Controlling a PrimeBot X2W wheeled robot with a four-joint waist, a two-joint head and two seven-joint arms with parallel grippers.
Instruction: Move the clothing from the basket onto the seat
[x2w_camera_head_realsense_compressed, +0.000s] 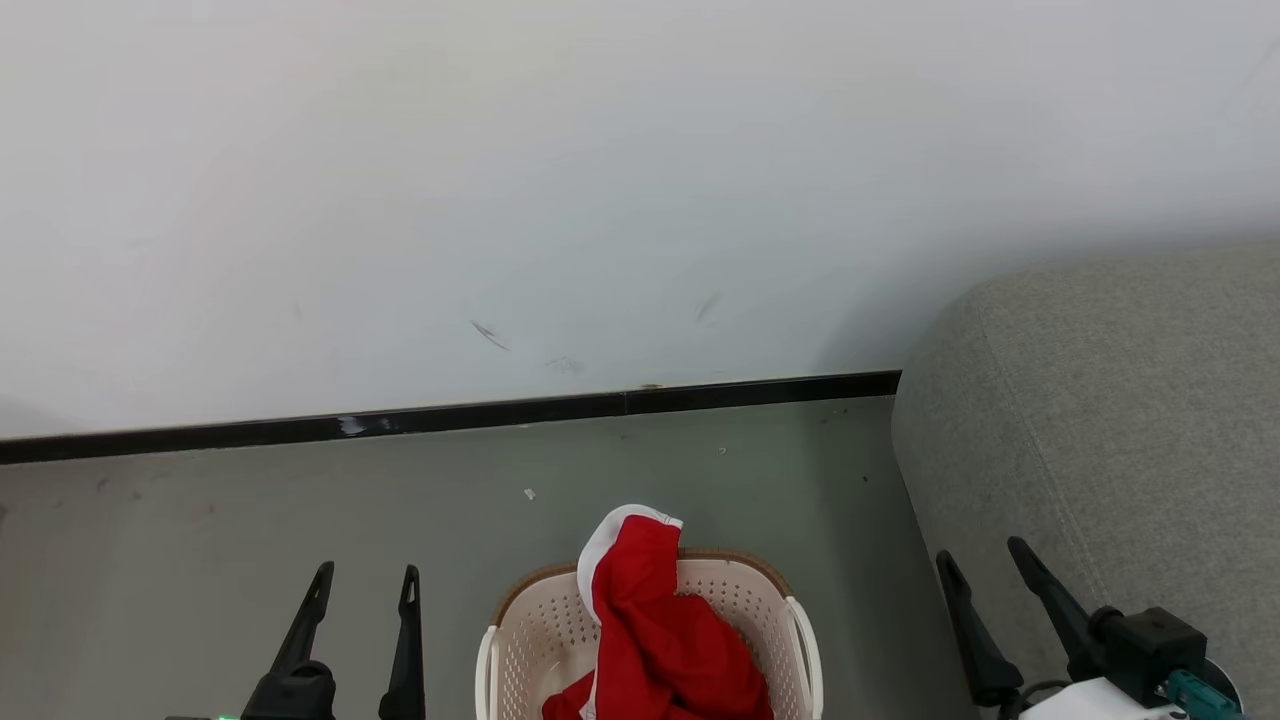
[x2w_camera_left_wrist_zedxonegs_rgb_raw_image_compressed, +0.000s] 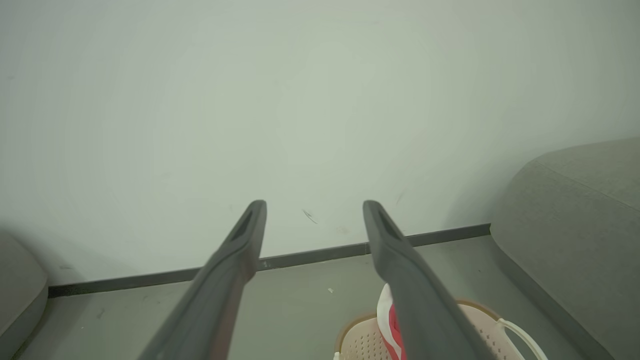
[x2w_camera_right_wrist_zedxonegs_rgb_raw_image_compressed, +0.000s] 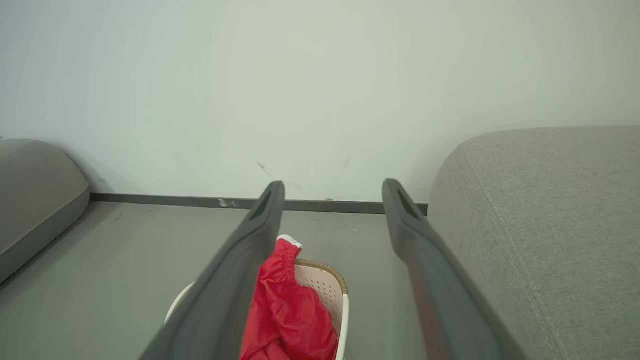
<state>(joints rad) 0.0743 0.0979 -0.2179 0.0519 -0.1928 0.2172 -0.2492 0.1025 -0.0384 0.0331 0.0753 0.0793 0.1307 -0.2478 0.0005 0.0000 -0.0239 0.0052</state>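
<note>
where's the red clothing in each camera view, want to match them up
Head view: clothing bottom centre, in the basket.
Left wrist view: clothing bottom edge, right of centre.
Right wrist view: clothing bottom, just left of centre.
Shared landmark: black skirting board along the wall behind it.

head: above, facing down at wall (x2w_camera_head_realsense_compressed: 600, 200) | wrists: lower, facing same wall | shared: basket (x2w_camera_head_realsense_compressed: 540, 640), seat (x2w_camera_head_realsense_compressed: 1100, 400)

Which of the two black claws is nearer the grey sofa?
The right gripper: it stands right at the seat's edge. The left gripper is on the basket's far side, over the floor.
</note>
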